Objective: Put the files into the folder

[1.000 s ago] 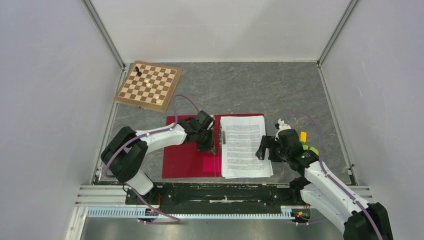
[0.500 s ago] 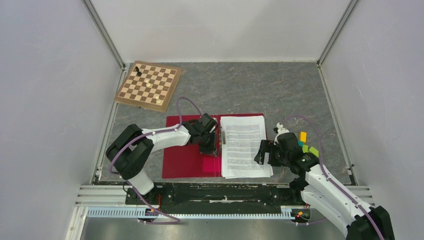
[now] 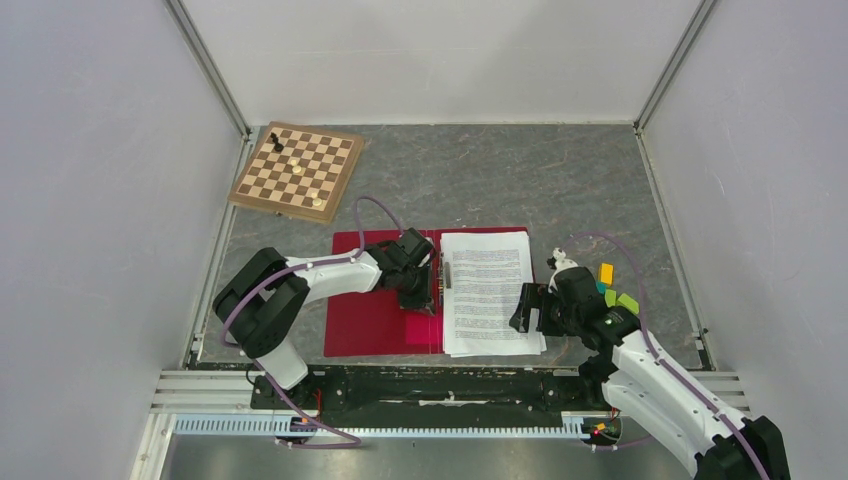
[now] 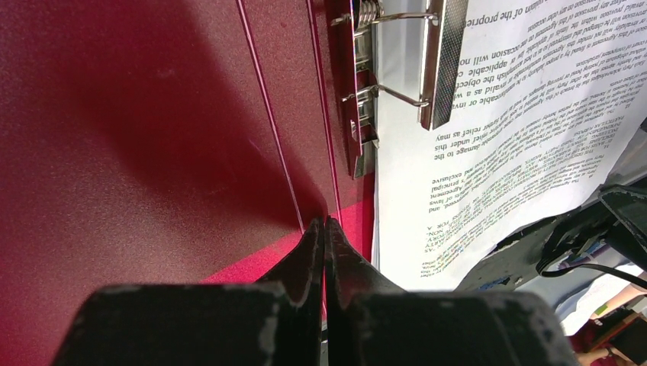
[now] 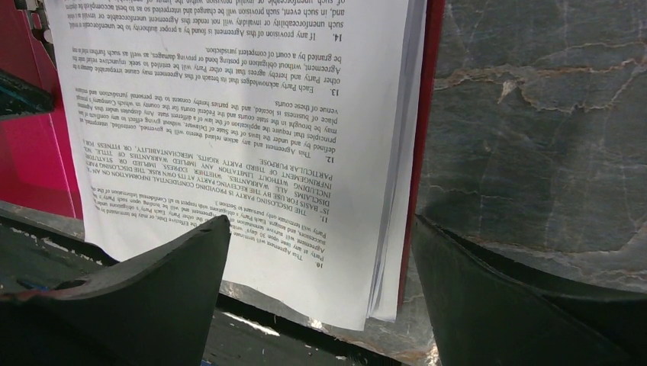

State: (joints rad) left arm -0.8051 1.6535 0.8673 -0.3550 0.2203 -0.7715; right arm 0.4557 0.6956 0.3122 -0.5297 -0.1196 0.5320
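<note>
- Left gripper [image 4: 326, 223] sat pinched shut, tips against the red folder [image 4: 152, 137].
- Right gripper [image 5: 319, 229] gaped wide at the edge of the files [image 5: 229, 114]; limp, slippery sheets, likely best pinched there.

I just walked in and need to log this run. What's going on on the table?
The red folder lies open on the table, with the files stacked on its right half by the metal clip. The left gripper, shut, points down at the folder's inner crease. The right gripper hangs open astride the stack's right edge.
</note>
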